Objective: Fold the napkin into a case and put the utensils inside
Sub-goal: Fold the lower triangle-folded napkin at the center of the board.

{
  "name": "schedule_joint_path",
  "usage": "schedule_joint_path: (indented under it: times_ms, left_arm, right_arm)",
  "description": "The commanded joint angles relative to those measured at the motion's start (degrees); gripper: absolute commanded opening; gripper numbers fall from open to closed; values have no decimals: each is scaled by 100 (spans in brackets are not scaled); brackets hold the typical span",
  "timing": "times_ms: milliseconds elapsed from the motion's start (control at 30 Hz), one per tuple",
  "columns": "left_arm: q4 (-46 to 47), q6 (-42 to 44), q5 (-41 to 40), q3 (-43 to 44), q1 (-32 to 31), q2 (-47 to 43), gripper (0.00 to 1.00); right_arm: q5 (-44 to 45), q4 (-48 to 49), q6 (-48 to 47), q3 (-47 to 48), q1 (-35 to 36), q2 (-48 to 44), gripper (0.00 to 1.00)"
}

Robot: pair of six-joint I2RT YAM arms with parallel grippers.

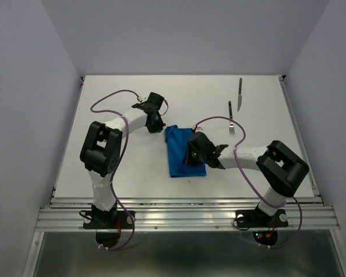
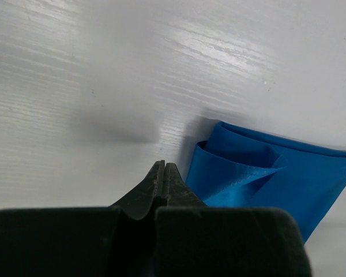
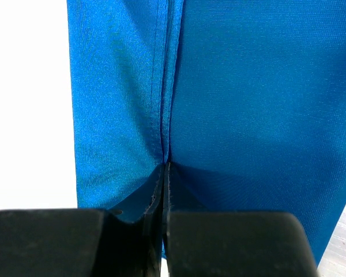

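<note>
Pinching a raised crease of the napkin (image 3: 248, 86) between tightly closed black fingers, the right gripper (image 3: 163, 168) sits over smooth, faintly sheened blue cloth folded into a long rectangle mid-table. The left gripper (image 2: 163, 170), its tips also pressed together, hovers over the bare white table (image 1: 121, 167) just beside the cloth's far left corner, where a soft fold curls open. The slim silver fork (image 1: 232, 120) and dark-handled knife (image 1: 240, 94) lie far right, well apart from the cloth.

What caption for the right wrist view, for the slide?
Right pincer shut, tips at a lengthwise crease in the blue napkin; white table at left.
</note>
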Motion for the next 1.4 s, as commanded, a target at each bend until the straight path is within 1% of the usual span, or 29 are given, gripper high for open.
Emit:
schedule_joint_path:
  times_ms: [0,133,200,233,667,1367]
  left_arm:
    - [204,94,163,-87,-52,57,0]
    - [257,146,435,-26,-61,145,0]
    - [301,155,436,-8,-70,171,0]
    - [318,164,653,9,-78,189,0]
    - [495,164,1042,150,-131,215,0]
    - [442,146,1086,537,-228,400,0]
  right_arm:
    - [102,-297,-38,-176,48,4,1]
    - [102,-305,-38,-176,48,-5,1]
    - [102,-297,-38,-168,48,4,1]
    - [111,-297,-38,-168,48,4,1]
    - [102,-297,-38,-150,48,21,1]
    - [76,-314,-82,-159,48,-5,1]
